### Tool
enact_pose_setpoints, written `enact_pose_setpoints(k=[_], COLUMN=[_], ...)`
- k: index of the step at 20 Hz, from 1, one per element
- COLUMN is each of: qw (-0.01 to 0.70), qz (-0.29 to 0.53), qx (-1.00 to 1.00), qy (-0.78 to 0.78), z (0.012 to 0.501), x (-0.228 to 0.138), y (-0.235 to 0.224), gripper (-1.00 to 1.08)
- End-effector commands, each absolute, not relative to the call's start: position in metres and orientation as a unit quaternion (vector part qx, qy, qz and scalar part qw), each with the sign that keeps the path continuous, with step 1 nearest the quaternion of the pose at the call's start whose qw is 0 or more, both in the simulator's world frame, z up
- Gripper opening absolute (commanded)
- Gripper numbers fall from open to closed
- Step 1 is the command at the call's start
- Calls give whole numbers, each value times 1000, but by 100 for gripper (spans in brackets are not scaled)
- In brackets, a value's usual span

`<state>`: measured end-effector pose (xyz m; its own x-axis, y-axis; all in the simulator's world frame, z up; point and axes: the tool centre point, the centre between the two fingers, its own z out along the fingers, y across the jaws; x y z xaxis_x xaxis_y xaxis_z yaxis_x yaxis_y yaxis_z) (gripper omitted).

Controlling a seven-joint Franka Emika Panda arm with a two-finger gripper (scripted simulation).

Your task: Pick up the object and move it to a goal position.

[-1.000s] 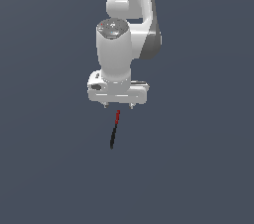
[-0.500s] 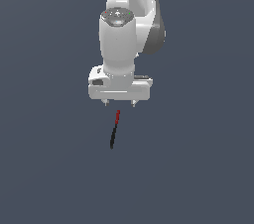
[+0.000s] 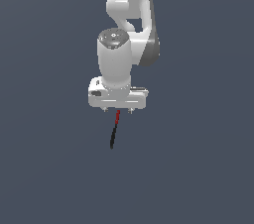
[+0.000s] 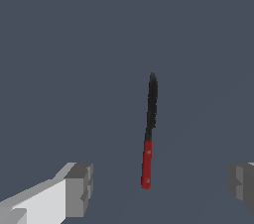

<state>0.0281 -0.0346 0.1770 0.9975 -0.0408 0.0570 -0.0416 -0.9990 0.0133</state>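
Nearest to the exterior camera lies the black tip of the knife, which rests flat on the plain grey bench, about the middle of what the picture shows. Its long axis runs from this black end away toward the arm, a little tilted, and the red end lies just under the white gripper. Behind and above it stands the arm, with its wrist turned straight down.

The fingers are spread wide and hold nothing. In the wrist view the red end sits between them, nearer to the one finger than to the other, and the black part reaches out beyond them. The knife's length crosses the line between the fingers, so I judge that a straight descent would bring them to either side of the red part.

The exterior view shows the height above the bench but almost hides the fingers; the wrist view shows their opening clearly.
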Motion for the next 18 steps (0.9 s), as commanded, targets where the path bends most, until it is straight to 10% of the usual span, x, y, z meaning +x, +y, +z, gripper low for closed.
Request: enact_pose_setpoints(k=[1, 18], qw=[6, 0], qz=[23, 0], qx=[999, 998], qy=[-28, -65], z=[157, 58], x=[29, 23], y=[-39, -60], gripper=[100, 100])
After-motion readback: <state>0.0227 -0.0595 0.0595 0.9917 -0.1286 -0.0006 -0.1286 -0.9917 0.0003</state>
